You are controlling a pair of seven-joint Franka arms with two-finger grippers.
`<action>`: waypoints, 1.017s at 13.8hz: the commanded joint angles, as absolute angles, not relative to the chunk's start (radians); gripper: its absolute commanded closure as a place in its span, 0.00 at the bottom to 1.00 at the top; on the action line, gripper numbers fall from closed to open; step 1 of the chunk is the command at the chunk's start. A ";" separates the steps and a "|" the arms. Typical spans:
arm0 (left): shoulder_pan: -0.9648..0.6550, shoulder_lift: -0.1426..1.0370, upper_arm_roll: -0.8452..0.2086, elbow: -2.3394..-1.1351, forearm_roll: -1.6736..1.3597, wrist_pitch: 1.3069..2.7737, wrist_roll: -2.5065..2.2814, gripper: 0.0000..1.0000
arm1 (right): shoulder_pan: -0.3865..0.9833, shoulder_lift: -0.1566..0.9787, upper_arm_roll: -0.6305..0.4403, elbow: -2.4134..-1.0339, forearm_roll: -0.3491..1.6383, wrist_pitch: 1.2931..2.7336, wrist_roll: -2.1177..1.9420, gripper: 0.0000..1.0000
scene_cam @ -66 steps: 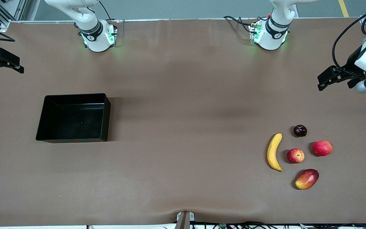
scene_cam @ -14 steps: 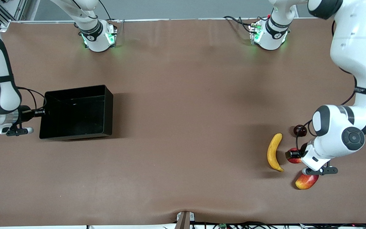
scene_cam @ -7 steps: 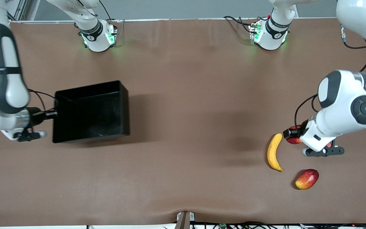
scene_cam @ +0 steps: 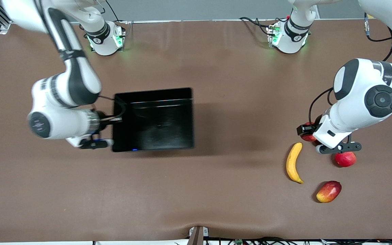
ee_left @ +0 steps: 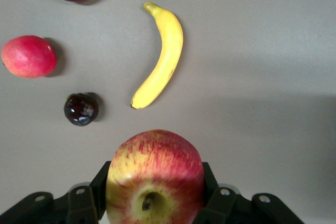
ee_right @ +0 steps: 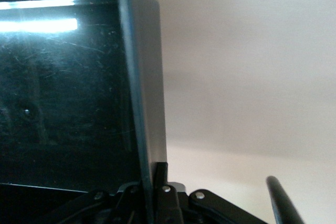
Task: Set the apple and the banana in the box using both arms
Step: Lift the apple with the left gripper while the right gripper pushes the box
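box (scene_cam: 155, 119) now mid-table — apple (scene_cam: 307, 136) aloft in left gripper (scene_cam: 305, 131)

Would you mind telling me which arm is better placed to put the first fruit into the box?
Left. The left gripper already holds the apple in the air above the other fruit, while the right gripper is clamped on a wall of the box, so it cannot pick anything.

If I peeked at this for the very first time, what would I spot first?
Probably the left gripper squeezing a streaky red and yellow apple, lifted over the table at the left arm's end. Next, the right gripper pinching the wall of the big black box, near the middle of the table. The yellow banana lies on the table beside a round red fruit.
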State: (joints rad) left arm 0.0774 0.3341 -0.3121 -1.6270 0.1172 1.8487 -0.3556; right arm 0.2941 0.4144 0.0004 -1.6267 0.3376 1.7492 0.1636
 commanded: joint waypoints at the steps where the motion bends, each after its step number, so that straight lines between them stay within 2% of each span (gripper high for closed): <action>1: 0.086 0.304 -0.342 -1.651 0.104 1.842 -0.396 1.00 | 0.397 0.465 -0.014 -1.592 0.385 1.840 0.257 1.00; 6: 0.086 0.304 -0.371 -1.654 0.104 1.839 -0.446 1.00 | 0.547 0.603 -0.014 -1.563 0.387 2.060 0.419 1.00; 9: 0.084 0.301 -0.377 -1.655 0.104 1.810 -0.463 1.00 | 0.598 0.692 -0.014 -1.490 0.382 2.098 0.465 1.00; 13: 0.075 0.304 -0.385 -1.655 0.104 1.812 -0.494 1.00 | 0.649 0.741 -0.014 -1.488 0.382 2.207 0.514 1.00; 14: 0.068 0.310 -0.388 -1.654 0.104 1.812 -0.506 1.00 | 0.646 0.744 -0.014 -1.486 0.382 2.212 0.514 0.91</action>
State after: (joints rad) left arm 0.0753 0.3338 -0.3805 -1.6342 0.1172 1.8223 -0.4755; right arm 0.6310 0.7234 -0.0037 -1.5224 0.3537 2.1963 0.5008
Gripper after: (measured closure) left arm 0.322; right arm 0.960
